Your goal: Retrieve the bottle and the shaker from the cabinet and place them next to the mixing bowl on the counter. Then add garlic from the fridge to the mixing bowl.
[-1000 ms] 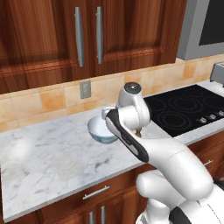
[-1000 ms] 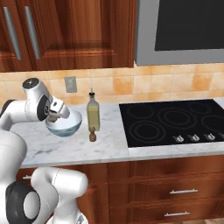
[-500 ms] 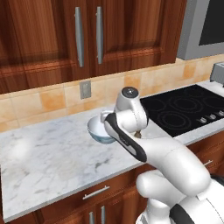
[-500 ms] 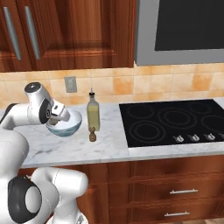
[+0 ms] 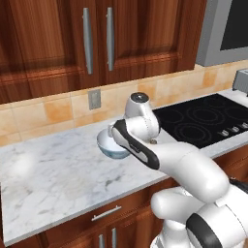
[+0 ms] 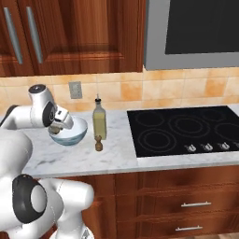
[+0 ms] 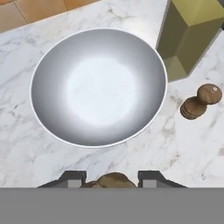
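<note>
The jaws are clamped on the garlic, a brown lump between the two dark tips, held above the near rim of the bowl. The bowl sits on the marble table, nothing in it. Just beside it stands the bottle with the shaker in front, left of the black cooktop.
</note>
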### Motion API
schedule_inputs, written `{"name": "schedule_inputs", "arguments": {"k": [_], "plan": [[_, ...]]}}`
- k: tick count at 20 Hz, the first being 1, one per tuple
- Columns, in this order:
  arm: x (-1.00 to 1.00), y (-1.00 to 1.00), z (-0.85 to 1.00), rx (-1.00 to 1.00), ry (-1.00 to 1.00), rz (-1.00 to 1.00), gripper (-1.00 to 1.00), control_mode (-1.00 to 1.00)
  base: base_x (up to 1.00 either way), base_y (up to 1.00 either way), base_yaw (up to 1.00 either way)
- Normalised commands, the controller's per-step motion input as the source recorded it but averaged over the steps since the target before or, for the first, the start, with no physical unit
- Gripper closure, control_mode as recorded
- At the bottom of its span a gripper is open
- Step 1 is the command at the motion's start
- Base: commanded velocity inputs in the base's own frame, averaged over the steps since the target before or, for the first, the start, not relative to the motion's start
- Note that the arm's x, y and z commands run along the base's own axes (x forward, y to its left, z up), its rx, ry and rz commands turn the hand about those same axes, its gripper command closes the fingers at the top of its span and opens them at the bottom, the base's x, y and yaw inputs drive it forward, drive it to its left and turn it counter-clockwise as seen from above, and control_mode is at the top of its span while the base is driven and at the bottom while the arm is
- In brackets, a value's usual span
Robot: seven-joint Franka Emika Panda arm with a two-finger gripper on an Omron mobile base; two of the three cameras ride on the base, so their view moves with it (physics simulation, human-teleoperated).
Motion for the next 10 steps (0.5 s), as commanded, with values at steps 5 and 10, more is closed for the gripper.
{"name": "schedule_inputs", "arguments": {"k": [5,10], "plan": [[0.16,0.00,0.00,0.00,0.00,0.01,1.00,-1.00,0.00,0.00,0.00],[0.22,0.00,-0.12,0.00,0.00,0.00,1.00,-1.00,0.00,0.00,0.00]]}}
